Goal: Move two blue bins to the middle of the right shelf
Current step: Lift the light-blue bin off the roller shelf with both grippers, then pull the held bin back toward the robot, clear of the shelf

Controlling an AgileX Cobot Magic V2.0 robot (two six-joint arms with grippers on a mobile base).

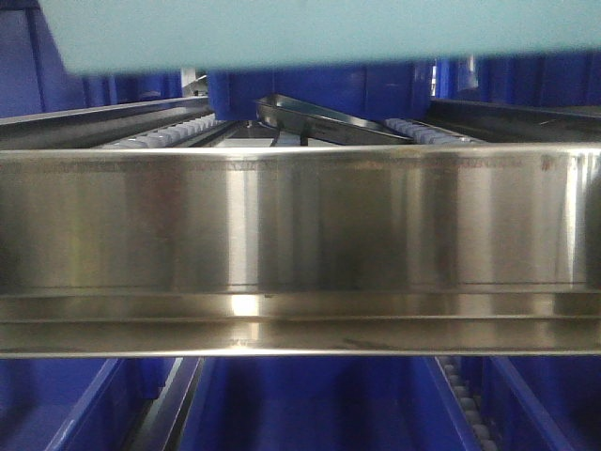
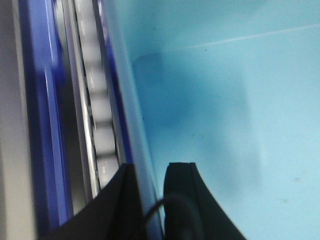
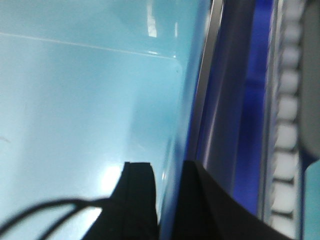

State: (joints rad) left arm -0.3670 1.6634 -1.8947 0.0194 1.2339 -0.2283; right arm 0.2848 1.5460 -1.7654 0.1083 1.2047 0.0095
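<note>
The left gripper point(image 2: 147, 172) and the right gripper point(image 3: 167, 172) each clamp a side wall of the pale cyan-blue plastic bin point(image 1: 329, 28), above the front edge of the shiny stainless-steel shelf point(image 1: 300, 225).

Two pale bins show. Two hands, the left hand point(image 2: 150, 170) and the right hand point(image 3: 165, 167), each with two black fingers point(image 2: 182, 200). One steel shelf point(image 1: 300, 235). Three roller tracks point(image 1: 174, 134): two on the upper level, one below. The dark bins point(image 1: 319, 404) are several, too cropped to count.
</note>
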